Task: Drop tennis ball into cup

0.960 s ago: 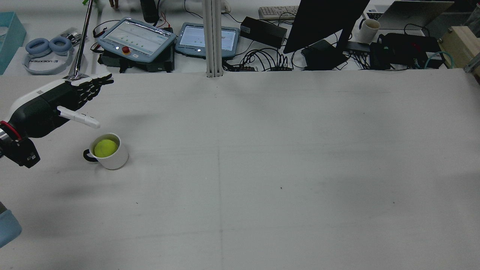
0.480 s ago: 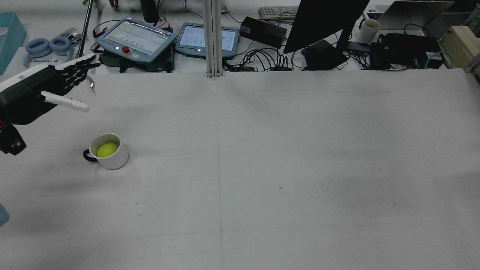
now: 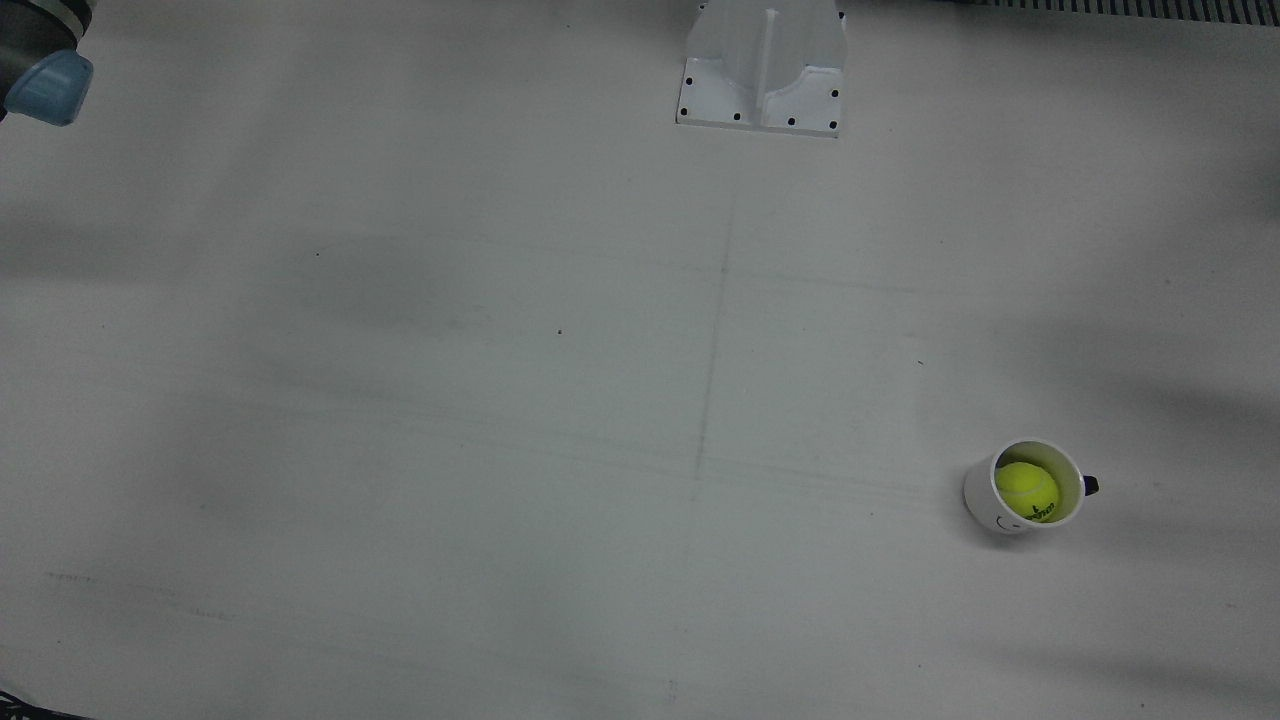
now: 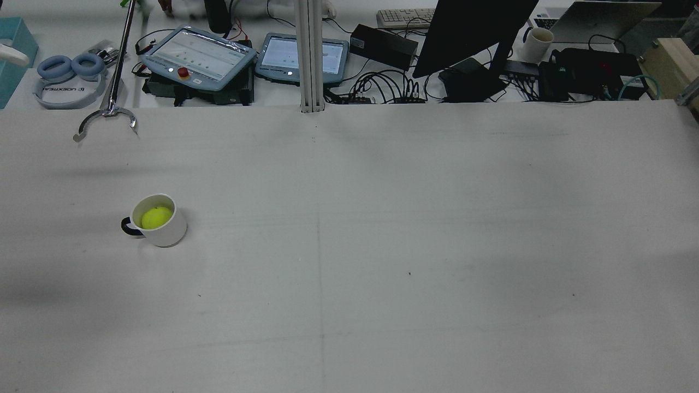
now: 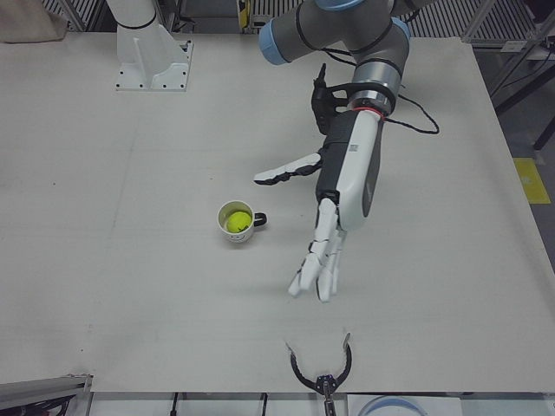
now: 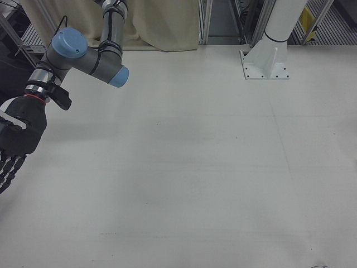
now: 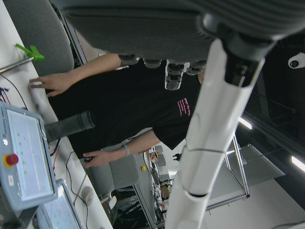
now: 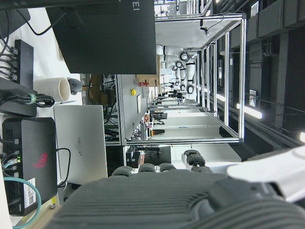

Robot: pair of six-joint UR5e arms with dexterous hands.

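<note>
The yellow-green tennis ball [image 4: 156,217] lies inside the white cup [image 4: 167,234] with a dark handle, on the table's left half in the rear view. Ball [image 3: 1027,490] and cup [image 3: 983,500] also show in the front view, and ball [image 5: 235,222] and cup [image 5: 244,237] in the left-front view. My left hand [image 5: 340,198] hangs above the table beside the cup, clear of it, fingers spread and empty. In the rear view only a white fingertip [image 4: 12,55] shows at the left edge. My right hand [image 6: 17,139] is at the far side, fingers extended, empty.
A metal grabber claw [image 4: 106,117] rests on the table's far edge near the cup; it also shows in the left-front view [image 5: 321,374]. A white pedestal [image 3: 762,70] stands at the robot's side. Tablets [image 4: 199,54], headphones, a monitor and cables crowd the desk beyond.
My left hand has risen and drawn back to the left, almost leaving the rear view. The ball has sunk lower into the cup; the cup has not moved.
</note>
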